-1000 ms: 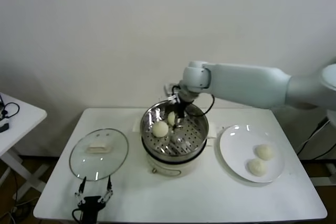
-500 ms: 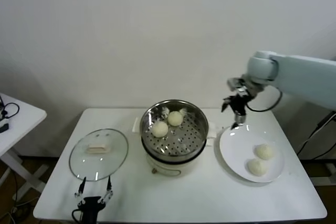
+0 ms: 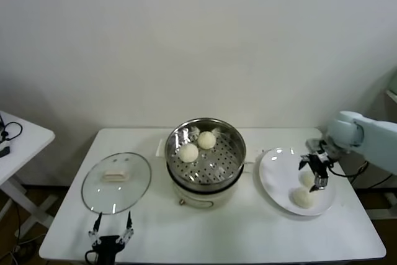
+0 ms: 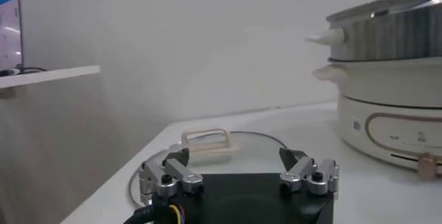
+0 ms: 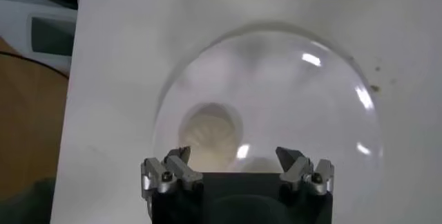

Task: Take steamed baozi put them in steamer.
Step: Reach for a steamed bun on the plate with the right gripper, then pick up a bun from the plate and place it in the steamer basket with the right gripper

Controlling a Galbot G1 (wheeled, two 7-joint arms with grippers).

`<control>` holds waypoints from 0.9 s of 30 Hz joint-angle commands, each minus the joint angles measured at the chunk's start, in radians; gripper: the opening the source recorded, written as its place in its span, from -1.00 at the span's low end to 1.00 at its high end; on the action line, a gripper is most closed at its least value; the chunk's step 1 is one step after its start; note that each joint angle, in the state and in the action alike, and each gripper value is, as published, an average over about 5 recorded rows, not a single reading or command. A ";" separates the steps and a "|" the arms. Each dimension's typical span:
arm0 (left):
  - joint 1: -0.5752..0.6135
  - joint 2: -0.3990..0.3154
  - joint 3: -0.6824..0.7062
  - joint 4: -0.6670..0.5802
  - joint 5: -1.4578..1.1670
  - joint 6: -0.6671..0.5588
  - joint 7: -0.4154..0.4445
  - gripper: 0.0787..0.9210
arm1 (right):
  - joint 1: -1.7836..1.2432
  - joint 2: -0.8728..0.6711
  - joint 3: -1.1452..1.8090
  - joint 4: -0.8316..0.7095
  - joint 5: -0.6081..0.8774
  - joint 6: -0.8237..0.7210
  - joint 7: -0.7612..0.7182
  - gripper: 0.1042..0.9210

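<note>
Right pincer [image 3: 316, 172] hangs spread and empty over the plate [image 3: 276, 178], above two baozi [image 3: 303, 197]; two more sit in the steamer [image 3: 232, 159]. Third pickup: it probably needs lowering astride the nearer bun. A second ago it was inside the steamer. Left pincer [image 3: 111, 235] waits spread at the tabletop [image 3: 248, 234] edge.

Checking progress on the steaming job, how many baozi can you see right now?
4: two in the steamer, at and; two on the white plate, at and, the latter under the open right gripper.
</note>
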 commanded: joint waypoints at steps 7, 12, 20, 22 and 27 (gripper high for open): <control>0.002 -0.015 0.001 0.006 0.009 0.000 -0.001 0.77 | -0.252 -0.019 0.209 -0.017 -0.091 -0.024 0.035 0.76; -0.001 -0.014 -0.001 0.009 0.007 0.000 -0.001 0.77 | -0.266 -0.012 0.224 -0.017 -0.096 -0.035 0.042 0.76; -0.003 -0.011 -0.003 0.014 0.004 -0.003 -0.005 0.77 | -0.257 -0.016 0.230 -0.004 -0.106 -0.035 0.037 0.48; -0.004 -0.011 -0.003 0.014 0.004 -0.004 -0.006 0.77 | -0.246 -0.020 0.225 0.007 -0.108 -0.033 0.035 0.36; -0.003 -0.012 -0.003 0.013 0.003 -0.006 -0.007 0.77 | -0.125 -0.042 0.142 0.067 -0.093 -0.012 0.016 0.25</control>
